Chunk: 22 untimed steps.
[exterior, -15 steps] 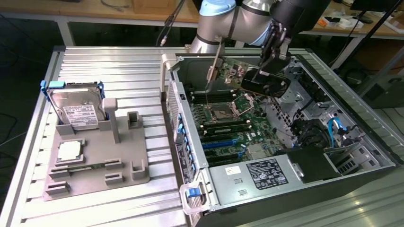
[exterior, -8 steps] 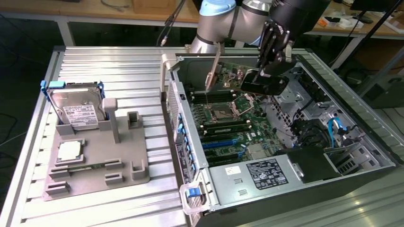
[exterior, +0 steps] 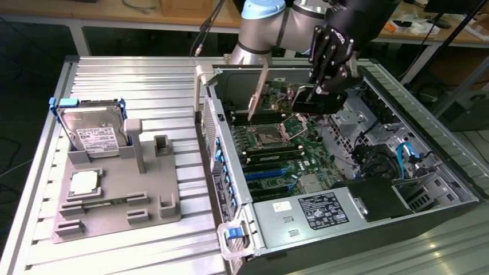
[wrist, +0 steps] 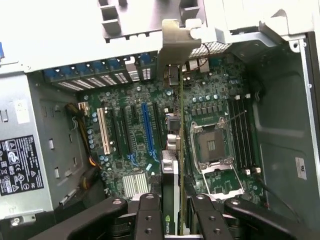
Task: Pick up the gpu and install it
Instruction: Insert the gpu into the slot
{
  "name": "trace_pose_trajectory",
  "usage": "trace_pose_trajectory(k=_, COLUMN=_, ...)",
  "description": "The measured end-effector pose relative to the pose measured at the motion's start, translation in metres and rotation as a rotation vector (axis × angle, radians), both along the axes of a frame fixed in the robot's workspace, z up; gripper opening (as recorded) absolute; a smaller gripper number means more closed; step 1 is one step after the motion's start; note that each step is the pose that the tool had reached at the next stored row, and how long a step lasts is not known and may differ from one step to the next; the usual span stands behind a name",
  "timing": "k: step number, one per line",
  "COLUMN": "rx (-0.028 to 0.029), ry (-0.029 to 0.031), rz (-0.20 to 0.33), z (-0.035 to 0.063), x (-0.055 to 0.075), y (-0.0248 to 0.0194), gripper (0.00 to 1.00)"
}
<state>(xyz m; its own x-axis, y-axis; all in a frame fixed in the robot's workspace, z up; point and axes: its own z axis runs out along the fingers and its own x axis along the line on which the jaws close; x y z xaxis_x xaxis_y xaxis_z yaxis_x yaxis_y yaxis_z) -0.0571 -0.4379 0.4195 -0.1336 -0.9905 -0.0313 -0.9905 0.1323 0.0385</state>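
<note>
Black fingers [wrist: 149,215] of my gripper [wrist: 175,216] press against both faces of the gpu [wrist: 171,165], which stands on edge between them; I record the card as clamped. In the wrist view the card runs straight out from the fingertips. Its silvery metal bracket [wrist: 174,45] sits at the end farthest from them, in the air, clear of the slotted wall of the computer case [wrist: 285,120]. In the exterior view the bracket's top reaches above the rim of that wall. I cannot tell whether the card's lower edge touches anything.

Beneath the fingers lies the green motherboard [wrist: 125,130]. To one side of the held card I see the open processor socket [wrist: 210,145], with the memory slots [wrist: 241,131] just beyond it. On the other side runs a blue expansion slot [wrist: 147,125], and past that a white slot [wrist: 104,131]. Further from the fingers, the power supply [exterior: 321,209] with its black label occupies one end of the case.

Outside the case, well apart from the gripper, a grey holder [exterior: 114,215] rests on the ribbed metal table [exterior: 130,74]. A hard drive [exterior: 95,136] leans upright in the holder, and a small silver processor chip [exterior: 82,182] lies flat near the drive.
</note>
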Motion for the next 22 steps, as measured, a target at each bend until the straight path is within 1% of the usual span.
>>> trace_pose_trajectory(k=9, rx=0.0, ry=0.0, rz=0.159, z=-0.0016, x=0.0, y=0.0001, gripper=0.27)
trace_pose_trajectory(k=11, rx=-0.0004, ry=0.0001, rz=0.163, z=-0.0023, x=0.001, y=0.0002, gripper=0.27)
trace_pose_trajectory(k=14, rx=-0.0016, ry=0.0002, rz=0.161, z=-0.007, x=0.001, y=0.0001, gripper=0.27)
trace_pose_trajectory(k=22, rx=-0.0024, ry=0.0, rz=0.153, z=-0.0192, x=0.002, y=0.0001, gripper=0.27)
